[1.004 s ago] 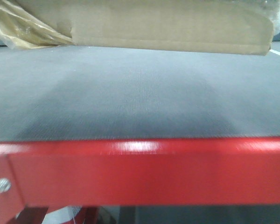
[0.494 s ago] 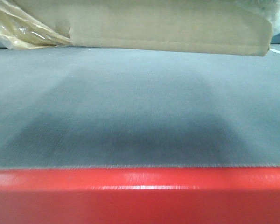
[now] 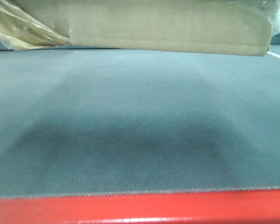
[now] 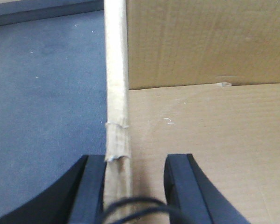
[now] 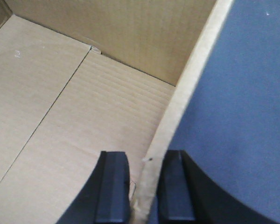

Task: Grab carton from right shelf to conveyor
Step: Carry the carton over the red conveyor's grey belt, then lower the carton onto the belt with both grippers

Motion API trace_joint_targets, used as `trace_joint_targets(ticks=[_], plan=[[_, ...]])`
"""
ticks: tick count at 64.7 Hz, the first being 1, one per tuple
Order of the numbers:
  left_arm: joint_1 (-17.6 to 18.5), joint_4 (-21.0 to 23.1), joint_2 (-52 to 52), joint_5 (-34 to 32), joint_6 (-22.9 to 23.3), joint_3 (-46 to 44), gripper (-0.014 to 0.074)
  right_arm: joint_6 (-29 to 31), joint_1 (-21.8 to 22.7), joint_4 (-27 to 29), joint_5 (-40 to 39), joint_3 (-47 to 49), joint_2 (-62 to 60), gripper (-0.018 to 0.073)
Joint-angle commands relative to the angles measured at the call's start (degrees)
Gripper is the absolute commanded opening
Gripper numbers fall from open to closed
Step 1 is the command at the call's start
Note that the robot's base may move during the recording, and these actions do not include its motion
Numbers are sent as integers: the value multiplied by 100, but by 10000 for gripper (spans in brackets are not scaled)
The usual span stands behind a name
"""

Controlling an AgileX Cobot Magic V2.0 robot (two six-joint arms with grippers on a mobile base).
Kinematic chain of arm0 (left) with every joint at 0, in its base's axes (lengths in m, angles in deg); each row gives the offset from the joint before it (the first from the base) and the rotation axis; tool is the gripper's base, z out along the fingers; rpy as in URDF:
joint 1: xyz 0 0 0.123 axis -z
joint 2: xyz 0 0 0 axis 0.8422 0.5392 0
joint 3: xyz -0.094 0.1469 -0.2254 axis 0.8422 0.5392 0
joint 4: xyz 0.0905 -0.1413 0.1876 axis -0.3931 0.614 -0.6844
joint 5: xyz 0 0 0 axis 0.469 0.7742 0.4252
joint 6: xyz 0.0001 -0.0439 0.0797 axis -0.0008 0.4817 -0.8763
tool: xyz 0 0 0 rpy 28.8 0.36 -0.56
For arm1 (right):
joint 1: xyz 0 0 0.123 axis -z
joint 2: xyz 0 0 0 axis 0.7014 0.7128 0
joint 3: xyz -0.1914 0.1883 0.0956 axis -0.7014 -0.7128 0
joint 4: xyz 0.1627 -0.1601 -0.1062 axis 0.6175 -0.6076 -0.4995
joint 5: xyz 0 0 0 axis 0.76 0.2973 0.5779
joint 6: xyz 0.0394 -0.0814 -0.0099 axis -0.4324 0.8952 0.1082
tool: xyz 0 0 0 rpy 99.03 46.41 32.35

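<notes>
The carton (image 3: 168,28), plain brown cardboard with a wad of yellowish tape (image 3: 16,30) at its left, fills the top of the front view. It hangs over the conveyor (image 3: 140,116), a dark grey belt with a shadow under the carton and a red border (image 3: 140,210). My left gripper (image 4: 135,186) is open astride the carton's (image 4: 200,140) left wall. The wall touches one finger (image 4: 94,186), and the other stands apart. My right gripper (image 5: 144,191) is shut on the right wall of the carton (image 5: 84,116). The right shelf is out of view.
Both wrist views show blue-grey surface (image 4: 42,93) outside the carton's walls. A pale line (image 3: 277,56) crosses the far right of the belt.
The red border has slid down the front view and more belt shows, so the view has moved in over the conveyor. The carton stays at the top of the view.
</notes>
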Motion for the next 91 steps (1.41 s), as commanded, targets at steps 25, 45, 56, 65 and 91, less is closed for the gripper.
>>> trace_joint_targets(ticks=[25, 45, 56, 65, 91], plan=[[44, -95, -23, -368, -158, -29, -16, 147, -27, 212, -254, 17, -67, -69], [44, -95, -23, -368, -158, -29, -16, 147, -27, 212, -254, 17, -67, -69], [44, -95, -23, -368, -158, -29, -16, 147, -27, 209, -450, 17, -67, -69], [44, -95, -23, -368, -158, -29, -16, 147, -27, 241, -666, 17, -67, -69], [-682, 1000, 398, -466, -66, -29, -16, 198, 201, 48, -1284, 41, 305, -69]])
